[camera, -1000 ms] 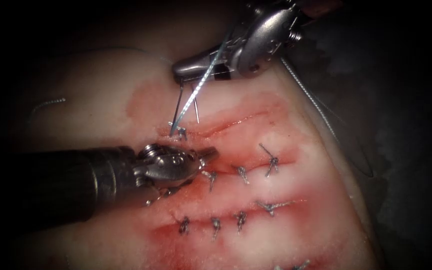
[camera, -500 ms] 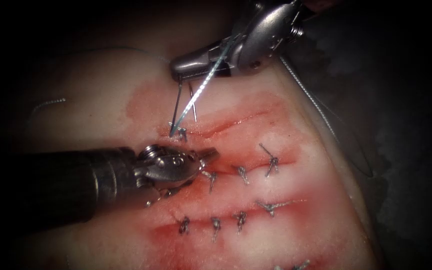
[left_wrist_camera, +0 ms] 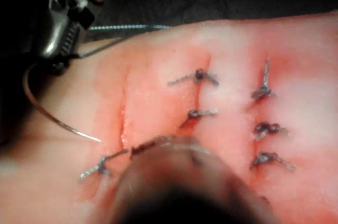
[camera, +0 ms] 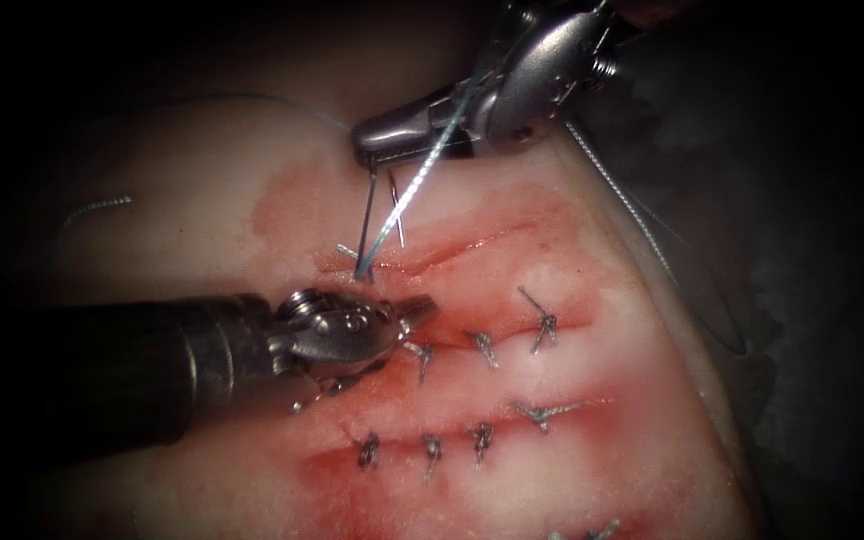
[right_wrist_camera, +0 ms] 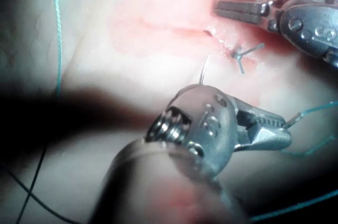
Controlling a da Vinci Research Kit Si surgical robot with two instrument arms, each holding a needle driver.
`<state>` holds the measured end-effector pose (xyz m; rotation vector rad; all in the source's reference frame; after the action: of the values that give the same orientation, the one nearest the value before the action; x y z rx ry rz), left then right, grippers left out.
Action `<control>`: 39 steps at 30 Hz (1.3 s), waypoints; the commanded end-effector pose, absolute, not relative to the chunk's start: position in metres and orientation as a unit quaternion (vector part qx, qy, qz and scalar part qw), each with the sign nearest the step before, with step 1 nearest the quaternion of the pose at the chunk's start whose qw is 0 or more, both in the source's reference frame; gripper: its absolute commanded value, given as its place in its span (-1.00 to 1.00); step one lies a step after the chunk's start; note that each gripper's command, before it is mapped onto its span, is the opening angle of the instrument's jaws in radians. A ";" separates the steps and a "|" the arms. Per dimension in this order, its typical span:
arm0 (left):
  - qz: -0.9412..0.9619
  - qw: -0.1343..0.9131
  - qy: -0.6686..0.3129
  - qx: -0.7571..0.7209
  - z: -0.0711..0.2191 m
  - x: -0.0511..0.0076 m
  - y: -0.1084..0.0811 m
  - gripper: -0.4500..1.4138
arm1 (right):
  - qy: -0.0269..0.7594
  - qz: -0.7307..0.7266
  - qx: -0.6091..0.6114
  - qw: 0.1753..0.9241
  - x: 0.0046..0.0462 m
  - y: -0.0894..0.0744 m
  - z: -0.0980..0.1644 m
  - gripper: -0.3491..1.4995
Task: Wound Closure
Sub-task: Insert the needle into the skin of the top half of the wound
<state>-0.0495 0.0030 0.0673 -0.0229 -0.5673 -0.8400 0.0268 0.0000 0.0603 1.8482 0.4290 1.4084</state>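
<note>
Needle [camera: 364,225] [left_wrist_camera: 58,124]: my right tool [camera: 362,140] [right_wrist_camera: 288,131] is clamped on it near the tail end. The curve hangs down from the jaws toward the left end of the open cut [camera: 462,248]. In the left wrist view the point sits just beside that end of the cut, right at the surface. I can't tell if it's touching or slightly in; the body of the needle is clearly out of the tissue [camera: 202,200].

Thread [camera: 407,195] [left_wrist_camera: 127,26] [right_wrist_camera: 317,109] runs from the needle's tail end up across the right tool. More of it trails off past the tool's wrist, away from the cut.

One knotted stitch [camera: 357,258] [right_wrist_camera: 242,55] sits at the left end of the open cut, next to the needle point. The rest of this cut is unstitched.

Left tool [camera: 422,305] [right_wrist_camera: 217,6]: jaws closed together, and I see nothing between them. It lies low over the tissue just below the left end of the cut, tips pointing along it.

Further from the open cut, on the near side, are two more cuts already closed with rows of knotted stitches [camera: 482,345] [left_wrist_camera: 264,129]. Red fluid [camera: 392,480] stains the tissue around all three, heaviest around the near rows.
</note>
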 end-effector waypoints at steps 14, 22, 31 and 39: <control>-0.403 0.874 -0.272 -0.011 0.067 -0.0501 0.004 -1.00 | 0.172 0.548 0.723 0.384 0.0277 0.000 0.061 -1.00; -0.403 0.874 -0.272 -0.011 0.067 -0.0501 0.004 -1.00 | 0.174 0.548 0.723 0.383 0.0279 0.000 0.061 -1.00; -0.403 0.874 -0.272 -0.010 0.067 -0.0501 0.004 -1.00 | 0.175 0.547 0.722 0.386 0.0279 -0.001 0.062 -1.00; -0.404 0.874 -0.272 -0.010 0.067 -0.0501 0.004 -1.00 | 0.176 0.545 0.721 0.389 0.0282 -0.002 0.062 -1.00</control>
<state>-0.0494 0.0034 0.0667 -0.0174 -0.5651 -0.8429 0.0273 -0.0017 0.0617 1.8321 0.4458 1.3910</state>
